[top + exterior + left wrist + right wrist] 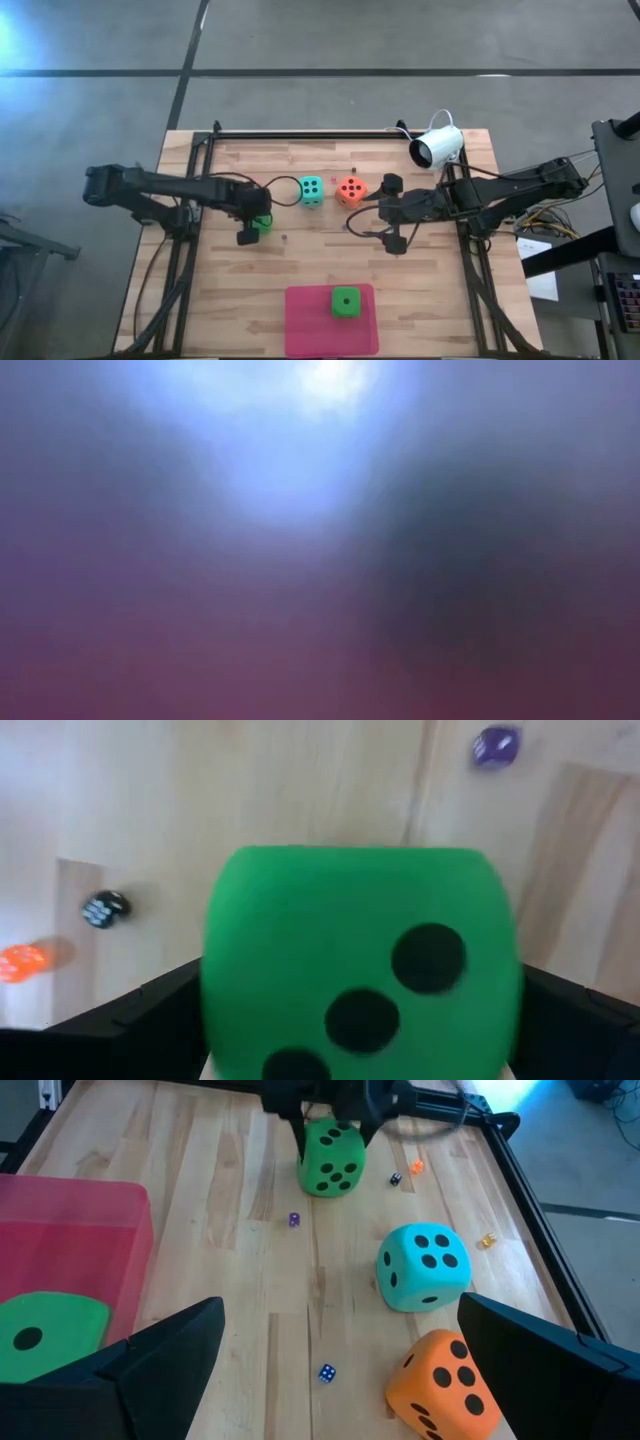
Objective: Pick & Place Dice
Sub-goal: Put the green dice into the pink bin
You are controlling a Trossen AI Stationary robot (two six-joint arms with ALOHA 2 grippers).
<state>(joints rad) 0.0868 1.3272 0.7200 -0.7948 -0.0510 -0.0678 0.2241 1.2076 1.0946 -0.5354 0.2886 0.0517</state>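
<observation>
My left gripper (255, 225) is open around a bright green die (263, 222) left of the table's middle; the same die (332, 1160) shows in the right wrist view. A teal die (312, 190) and an orange-red die (350, 189) rest on the wood near the table's centre. The second green die (346, 302) sits on the pink mat (310, 330) by the near edge. My right gripper (392, 213) is open, just right of the orange-red die (440, 1385), touching nothing. The low view shows only blur. My left gripper has the green die between its two open fingers (150, 1020), one beside each of two opposite side faces (225, 980). The fingers come from above, pointing down. The die sits slightly tilted between them. Whether its underside is clear of the wood, I cannot tell.
Tiny dice lie scattered on the wood: purple (294, 1220), black (396, 1178), orange (417, 1167), blue (327, 1373). A white camera (437, 147) stands at the far right corner. Black frame rails (190, 250) run along both sides. Bare wood lies between the dice and the mat.
</observation>
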